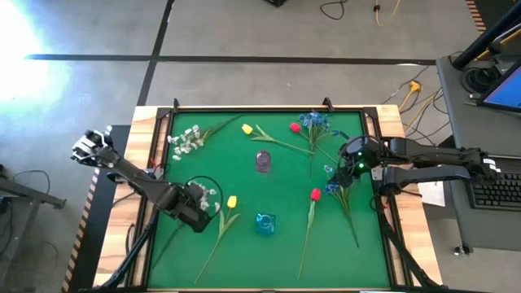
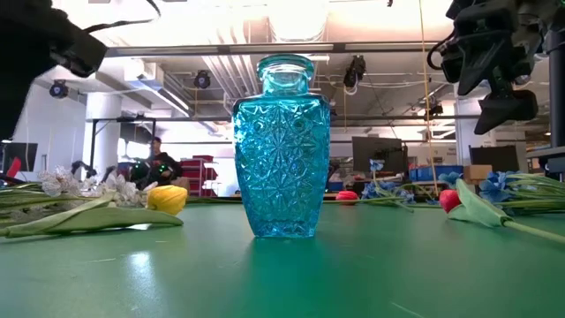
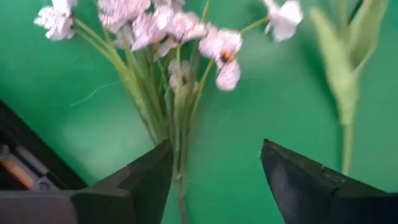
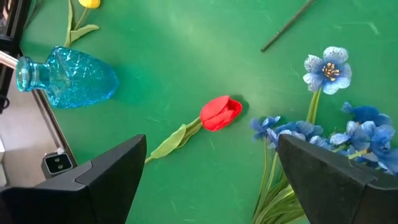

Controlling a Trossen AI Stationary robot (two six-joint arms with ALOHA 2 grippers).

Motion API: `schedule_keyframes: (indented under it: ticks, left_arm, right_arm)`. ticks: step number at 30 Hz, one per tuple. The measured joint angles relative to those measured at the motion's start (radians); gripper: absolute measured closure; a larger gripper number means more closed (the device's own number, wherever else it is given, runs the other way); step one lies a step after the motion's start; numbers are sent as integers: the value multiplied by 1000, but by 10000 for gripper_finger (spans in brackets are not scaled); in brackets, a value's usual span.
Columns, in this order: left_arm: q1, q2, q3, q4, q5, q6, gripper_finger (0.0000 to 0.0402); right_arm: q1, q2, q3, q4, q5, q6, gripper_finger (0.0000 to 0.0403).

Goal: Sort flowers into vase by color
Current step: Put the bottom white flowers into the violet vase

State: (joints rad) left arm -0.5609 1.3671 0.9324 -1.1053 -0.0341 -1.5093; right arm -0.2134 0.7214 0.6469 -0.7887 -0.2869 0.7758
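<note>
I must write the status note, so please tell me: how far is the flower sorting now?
Done: nothing visibly; the blue vase and purple vase look empty. In hand: the left hand stands open around the white spray stems, not gripping. The right hand hangs open above the blue flowers and a red tulip. Left: every flower lies on the mat.

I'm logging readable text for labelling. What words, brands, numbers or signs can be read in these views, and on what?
None can be read.
Blue vase: only a moulded star pattern, no lettering.
Monitors in the room behind: too small and blurred to read.
Laptop beside the table: screen unreadable.
</note>
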Motion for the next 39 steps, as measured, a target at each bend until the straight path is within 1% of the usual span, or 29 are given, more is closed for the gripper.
schedule_keyframes:
  ticks: [4,9,13,22,26,29,32,35,39]
  left_arm:
    - [-37,30,-16,-4,2,-6,149]
    - [-58,59,-27,-3,2,-33,149]
    - [-59,73,-40,3,1,-37,149]
    - [-59,79,-155,126,-3,-74,149]
    - [-59,79,-201,183,-33,-76,153]
    - [-58,79,-242,276,-39,-76,168]
    - [-59,88,-264,350,-39,-84,197]
    - [-59,102,-265,355,-39,-110,235]
    - [-58,116,-237,340,-39,-112,291]
  right_arm:
    - [0,0,-1,-1,0,4,49]
    - [0,1,-1,1,26,-9,49]
    - [0,1,-1,1,27,-9,49]
    - [0,1,-1,0,27,-18,49]
    - [0,1,-1,0,27,-29,49]
    - [0,1,-1,1,27,-28,49]
    - [0,1,-1,1,27,-33,49]
    - [0,1,-1,2,27,-44,49]
    - [0,1,-1,9,29,-59,49]
